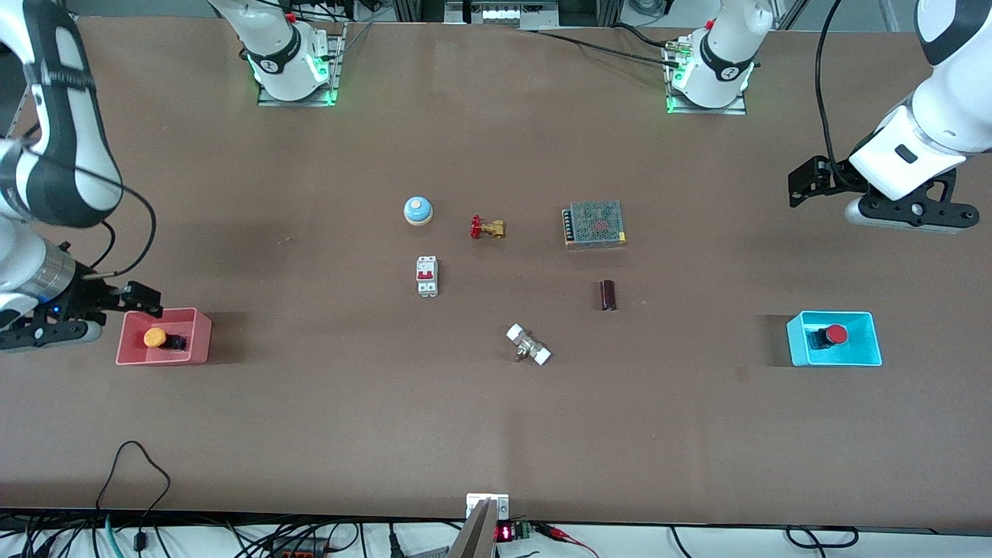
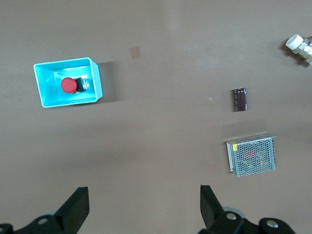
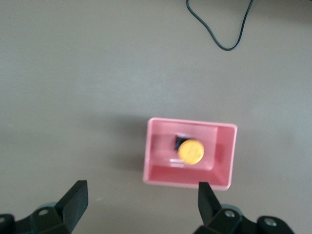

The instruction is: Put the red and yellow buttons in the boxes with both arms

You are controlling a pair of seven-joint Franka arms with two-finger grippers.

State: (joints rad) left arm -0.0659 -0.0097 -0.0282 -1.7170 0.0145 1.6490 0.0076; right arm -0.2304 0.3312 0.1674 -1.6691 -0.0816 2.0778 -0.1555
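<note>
The orange-yellow button (image 1: pixel 155 338) lies in the pink-red box (image 1: pixel 163 356) at the right arm's end of the table. The red button (image 1: pixel 835 334) lies in the cyan-blue box (image 1: pixel 841 359) at the left arm's end. My right gripper (image 1: pixel 143 301) is open and empty, up over the pink box's edge. The right wrist view shows its open fingers (image 3: pixel 75 202) beside the box (image 3: pixel 185 178) and button (image 3: pixel 190 151). My left gripper (image 1: pixel 806 182) is open and empty, high over bare table apart from the cyan box (image 2: pixel 95 78) with the red button (image 2: pixel 68 85).
In the middle of the table stand a blue dome bell (image 1: pixel 418 210), a brass valve (image 1: pixel 487 228), a mesh power supply (image 1: pixel 594 224), a white breaker (image 1: pixel 427 276), a dark cylinder (image 1: pixel 608 295) and a white-capped fitting (image 1: pixel 528 346). Cables lie along the edge nearest the front camera.
</note>
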